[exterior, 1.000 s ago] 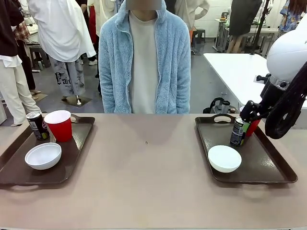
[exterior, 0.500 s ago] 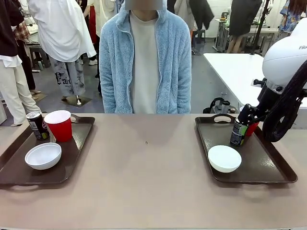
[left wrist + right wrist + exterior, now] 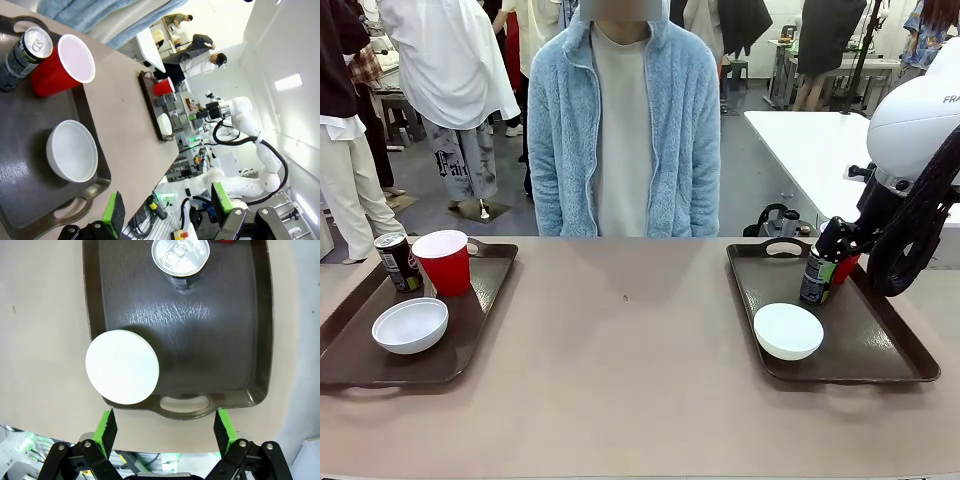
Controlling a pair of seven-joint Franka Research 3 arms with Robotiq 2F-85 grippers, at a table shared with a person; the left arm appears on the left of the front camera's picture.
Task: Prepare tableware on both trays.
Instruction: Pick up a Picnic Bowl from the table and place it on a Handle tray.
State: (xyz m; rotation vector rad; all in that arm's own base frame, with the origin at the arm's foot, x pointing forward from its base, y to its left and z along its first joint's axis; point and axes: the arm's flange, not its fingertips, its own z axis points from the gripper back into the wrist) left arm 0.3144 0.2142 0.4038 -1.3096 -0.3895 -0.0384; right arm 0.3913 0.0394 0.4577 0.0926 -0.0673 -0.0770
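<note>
Both trays look fully set. The left tray (image 3: 470, 345) carries a can (image 3: 398, 262), a red cup (image 3: 443, 262) and a bowl (image 3: 410, 325); the right tray (image 3: 870, 340) carries a can (image 3: 815, 275), a red cup (image 3: 845, 268) partly hidden behind the arm, and a bowl (image 3: 788, 331). Every cup and bowl seen from above is empty, white inside.

I judge the cups light and easily crushed, so a soft pinch at the rim wall suits them. The cans are stiff, smooth and likely slippery, best taken around the middle. The bowls are rigid and shallow, best gripped over the rim.

The left gripper (image 3: 167, 207) points sideways, out of the front view, fingers apart and empty. The right gripper (image 3: 164, 429) hangs above the right tray, fingers wide apart, holding nothing, and both trays rest on the worktop (image 3: 620, 350)
</note>
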